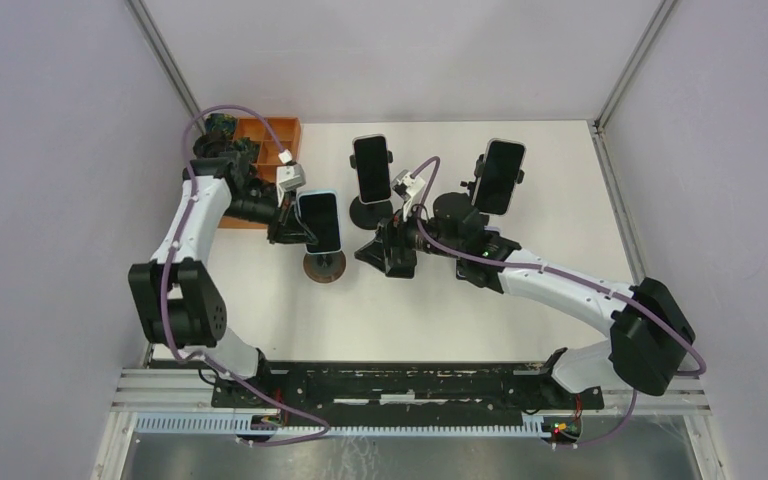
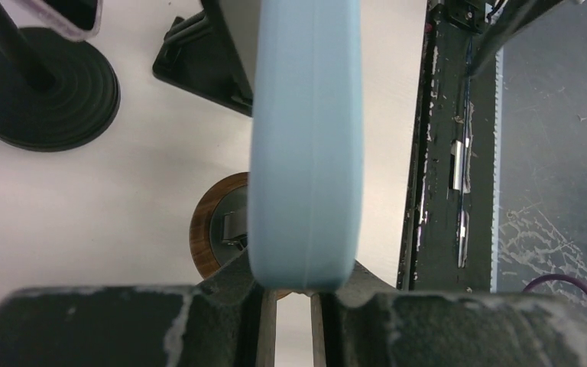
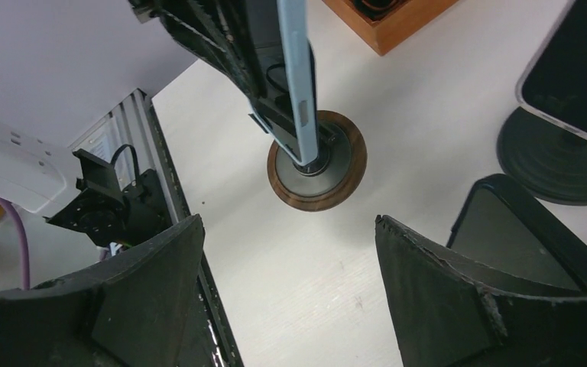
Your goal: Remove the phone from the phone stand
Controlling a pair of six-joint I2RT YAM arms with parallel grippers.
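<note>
Room: white table (image 1: 260,310) boxed in by grey walls on the left, right and back, with a black rail (image 1: 410,385) along the near edge. The tabletop is bare between the rail and the stands. It's tighter at back-left, where an orange box (image 1: 265,135) sits close to the left arm.

Three phones stand in a row. The middle phone (image 1: 371,168) and right phone (image 1: 500,176) are apart from both grippers.

The task phone (image 1: 319,221), in a blue case, is leftmost, upright over its round wooden base (image 1: 324,267). Can't tell whether it's seated in the cradle.

Left gripper (image 2: 302,279): narrow, pinching the task phone front and back at its left edge.

Right gripper (image 3: 287,229): wide, nothing between the fingers. It's just right of the wooden base, near but not touching.
</note>
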